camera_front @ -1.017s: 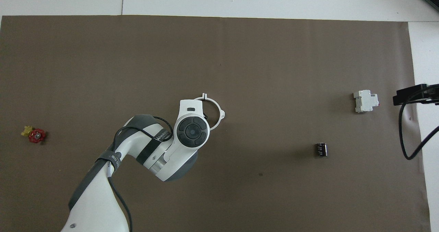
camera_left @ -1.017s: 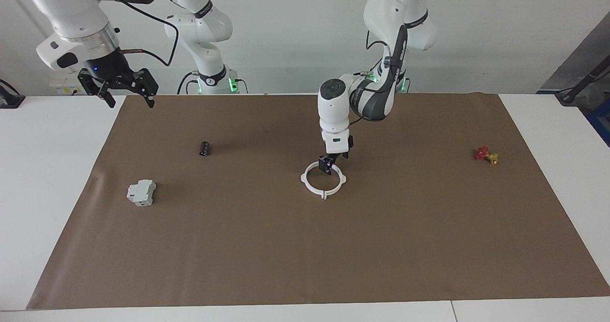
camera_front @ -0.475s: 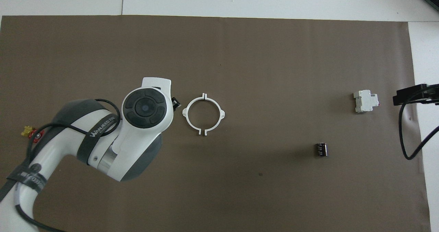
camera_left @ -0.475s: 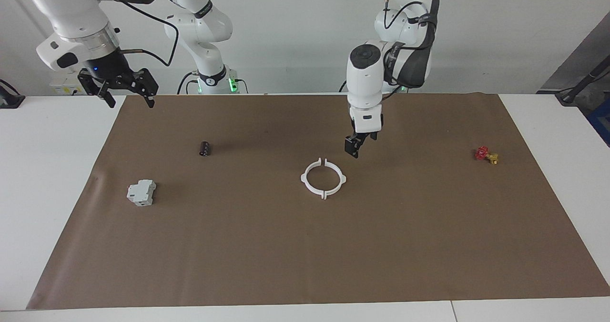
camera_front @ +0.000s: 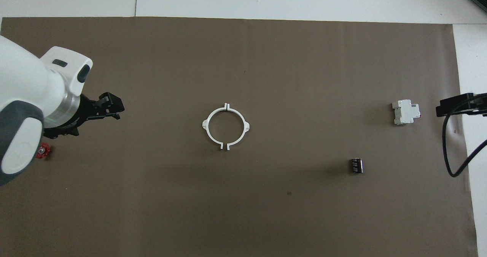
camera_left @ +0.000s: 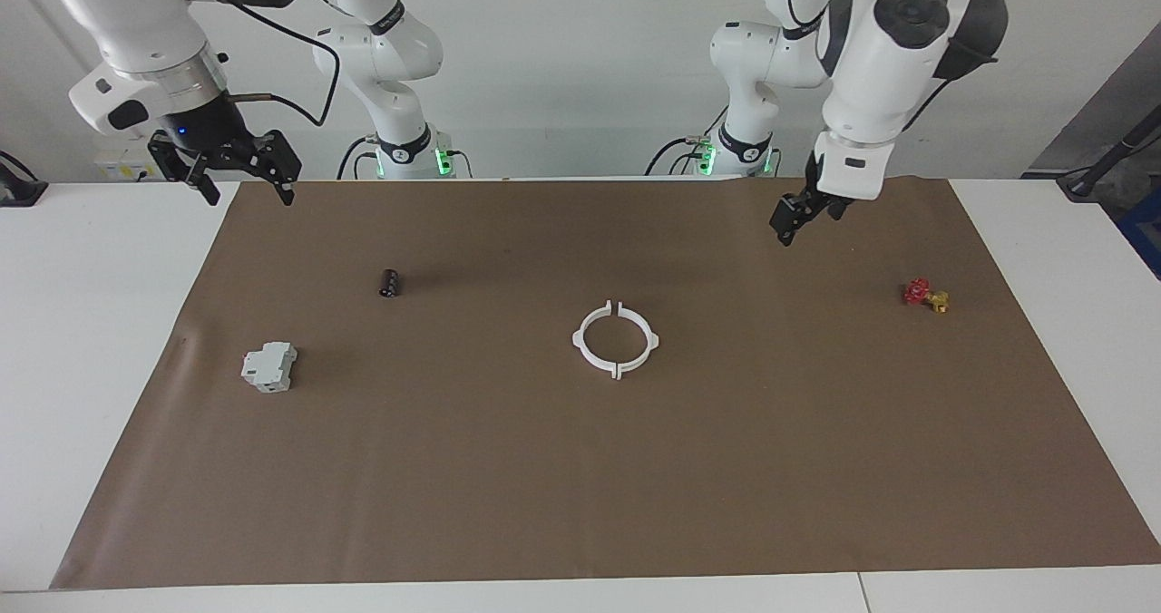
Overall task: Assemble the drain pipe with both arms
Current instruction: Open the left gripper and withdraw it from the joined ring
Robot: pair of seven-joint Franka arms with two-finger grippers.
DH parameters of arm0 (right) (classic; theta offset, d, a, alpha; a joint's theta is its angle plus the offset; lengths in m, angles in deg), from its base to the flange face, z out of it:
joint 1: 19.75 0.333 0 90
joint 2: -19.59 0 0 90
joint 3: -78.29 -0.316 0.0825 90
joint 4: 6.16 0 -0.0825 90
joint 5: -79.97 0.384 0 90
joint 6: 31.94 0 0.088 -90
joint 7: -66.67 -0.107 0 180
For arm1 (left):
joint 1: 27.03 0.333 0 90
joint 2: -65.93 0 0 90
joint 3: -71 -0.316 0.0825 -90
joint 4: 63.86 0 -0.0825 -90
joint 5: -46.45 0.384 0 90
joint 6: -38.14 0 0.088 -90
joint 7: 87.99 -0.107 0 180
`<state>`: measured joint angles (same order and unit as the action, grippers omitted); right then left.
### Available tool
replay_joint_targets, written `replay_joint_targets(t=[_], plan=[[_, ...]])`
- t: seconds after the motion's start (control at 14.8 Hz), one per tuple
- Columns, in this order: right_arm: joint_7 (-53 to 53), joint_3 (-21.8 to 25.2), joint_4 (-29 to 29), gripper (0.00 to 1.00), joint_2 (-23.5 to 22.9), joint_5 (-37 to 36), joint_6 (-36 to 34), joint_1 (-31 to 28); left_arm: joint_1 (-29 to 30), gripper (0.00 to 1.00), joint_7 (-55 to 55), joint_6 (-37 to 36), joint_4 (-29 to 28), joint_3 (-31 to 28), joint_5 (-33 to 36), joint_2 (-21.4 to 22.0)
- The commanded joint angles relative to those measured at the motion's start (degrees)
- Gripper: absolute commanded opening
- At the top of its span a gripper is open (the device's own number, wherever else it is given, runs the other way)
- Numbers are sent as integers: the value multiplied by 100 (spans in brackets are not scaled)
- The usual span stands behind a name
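The drain pipe (camera_left: 578, 339) lies flat in the middle of the brown mat, its two white half-ring arcs set end to end as one ring (camera_front: 247, 126), with a small gap at each joint. My left gripper (camera_left: 782, 228) hangs open and empty in the air, off toward the left arm's end of the table, well away from the ring (camera_front: 112, 106). My right gripper (camera_left: 251, 196) waits open and empty, raised over the mat's edge at the right arm's end (camera_front: 443, 107).
A grey boxy block (camera_left: 269, 366) (camera_front: 406, 111) and a small black cylinder (camera_left: 390, 283) (camera_front: 356, 165) lie toward the right arm's end. A red-and-yellow valve piece (camera_left: 925, 295) (camera_front: 42, 150) lies toward the left arm's end, partly covered by the left arm in the overhead view.
My left gripper has lifted off the ring and swung up toward the left arm's end. The ring stays on the mat. The right arm has not moved.
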<state>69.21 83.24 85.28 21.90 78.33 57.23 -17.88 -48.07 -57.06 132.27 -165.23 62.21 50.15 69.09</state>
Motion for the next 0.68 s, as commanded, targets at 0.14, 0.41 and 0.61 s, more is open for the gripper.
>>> replay_joint_targets(t=[0.14, 0.41, 0.61], plan=[[89, -29, 76, 100, 59, -12, 47, -38, 881, 100, -2517, -202, -58, 0, -115, 107], [89, -29, 76, 100, 59, -12, 47, -38, 1181, 100, -3233, 34, -461, -18, -150, 299], [89, -29, 76, 100, 59, -12, 47, -38, 1172, 100, -3305, 580, -770, -27, -150, 405]])
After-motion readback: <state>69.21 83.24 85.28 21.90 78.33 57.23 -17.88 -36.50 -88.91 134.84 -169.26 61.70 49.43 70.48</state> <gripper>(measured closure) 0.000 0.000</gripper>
